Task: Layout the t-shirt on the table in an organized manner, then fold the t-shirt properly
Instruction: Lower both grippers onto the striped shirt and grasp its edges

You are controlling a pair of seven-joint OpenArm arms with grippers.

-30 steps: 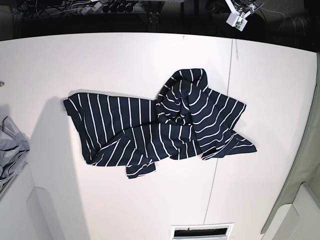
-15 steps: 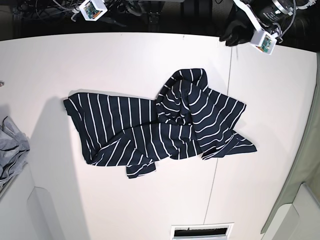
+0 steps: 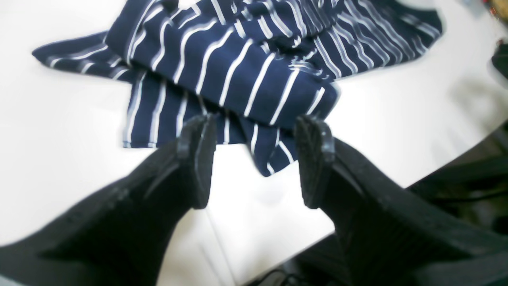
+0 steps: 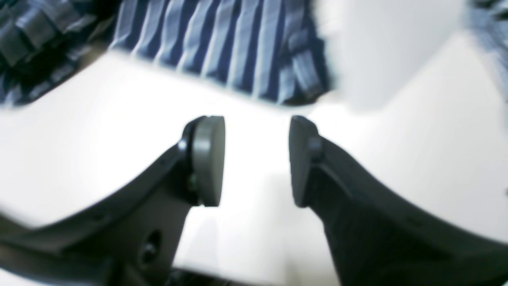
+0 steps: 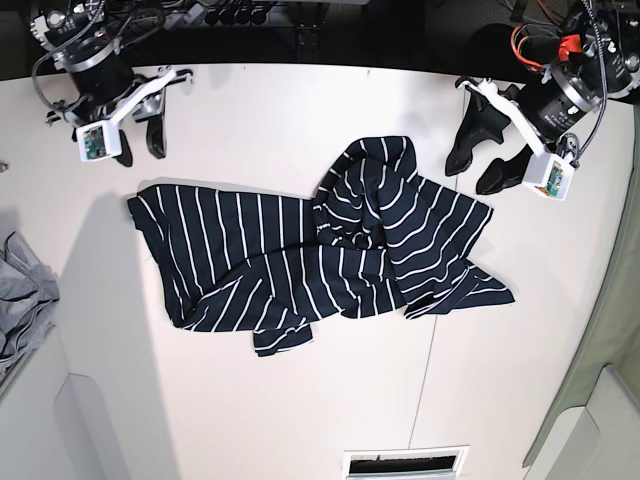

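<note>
Just changed: both arms, just at the top edge of the base view a moment ago, now reach over the far edge of the bench (image 5: 300,100); laying out looks about to start
Right hand (image 5: 143,112): at base-view left, fingers spread, empty, just beyond the shirt's hem corner
T-shirt (image 5: 300,250): mid-bench, left half flat, right half bunched and twisted
Left hand (image 5: 487,150): at base-view right, fingers spread, empty, beside the bunched part
Nearby: grey cloth (image 5: 22,300) at the left edge, well apart, nothing blocks either hand

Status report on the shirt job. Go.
Left gripper open, empty. Right gripper open, empty. T-shirt bunched on table, untouched. Grey cloth at the edge, not in the way.
</note>
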